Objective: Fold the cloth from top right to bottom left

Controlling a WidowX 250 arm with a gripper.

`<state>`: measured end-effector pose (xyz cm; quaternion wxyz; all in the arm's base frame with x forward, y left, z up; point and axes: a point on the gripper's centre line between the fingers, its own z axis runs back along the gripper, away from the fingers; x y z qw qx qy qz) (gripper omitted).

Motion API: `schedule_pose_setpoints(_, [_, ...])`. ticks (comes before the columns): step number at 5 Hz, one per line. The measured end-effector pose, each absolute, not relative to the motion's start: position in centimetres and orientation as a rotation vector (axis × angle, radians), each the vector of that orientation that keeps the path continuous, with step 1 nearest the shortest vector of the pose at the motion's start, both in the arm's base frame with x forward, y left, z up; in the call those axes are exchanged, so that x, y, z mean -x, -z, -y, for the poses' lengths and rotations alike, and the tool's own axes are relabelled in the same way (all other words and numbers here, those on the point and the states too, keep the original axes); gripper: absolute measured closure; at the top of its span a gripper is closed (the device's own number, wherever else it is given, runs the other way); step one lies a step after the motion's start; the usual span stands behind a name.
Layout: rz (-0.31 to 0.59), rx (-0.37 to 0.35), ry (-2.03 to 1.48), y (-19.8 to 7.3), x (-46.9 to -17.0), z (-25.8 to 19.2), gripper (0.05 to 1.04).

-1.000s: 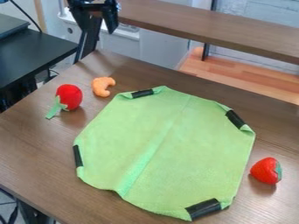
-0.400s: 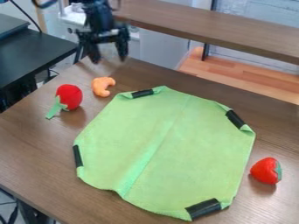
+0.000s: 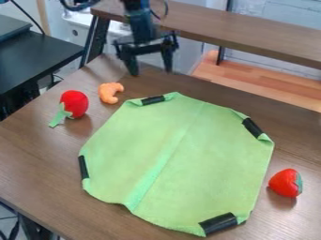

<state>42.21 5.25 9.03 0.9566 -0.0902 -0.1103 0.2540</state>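
A brown wooden bench (image 3: 37,145) stands in the room, with a long brown wooden shelf (image 3: 251,35) behind it. On the bench lies the light green, almost eight-sided fabric cloth (image 3: 207,164), spread nearly flat. Beyond its upper edge, the black metal fingers (image 3: 167,58) are apart and grasp nothing.

The fingers are nearer to the black strip at the cloth's top left (image 3: 153,100) than to the black strip at its top right (image 3: 252,127). If they pinch the nearer strip, the fold would take the wrong direction. If they close too high, they may catch only air; too low, they may push the cloth and wrinkle it. The crease (image 3: 160,164) through its middle could also lead the fabric to bend along this line, and not across the wanted diagonal. A small pinch on the top right edge could slip out during the pull.

The black robot arm (image 3: 141,29) is cut off above the cloth. The fingers are well above the bench, but I cannot tell whether the cloth's corners are tucked under.
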Motion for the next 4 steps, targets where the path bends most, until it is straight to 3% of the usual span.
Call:
schedule_pose_setpoints(1, [0.22, 0.19, -0.565, -8.6, -42.1, -1.7, 0.084])
schedule_pose_setpoints(3, [0.3, 0.179, -0.648, -8.9, -42.7, 3.5, 0.084])
schedule_pose_setpoints(4, [0.377, 0.127, -0.647, -8.5, -43.4, 5.8, 0.084])
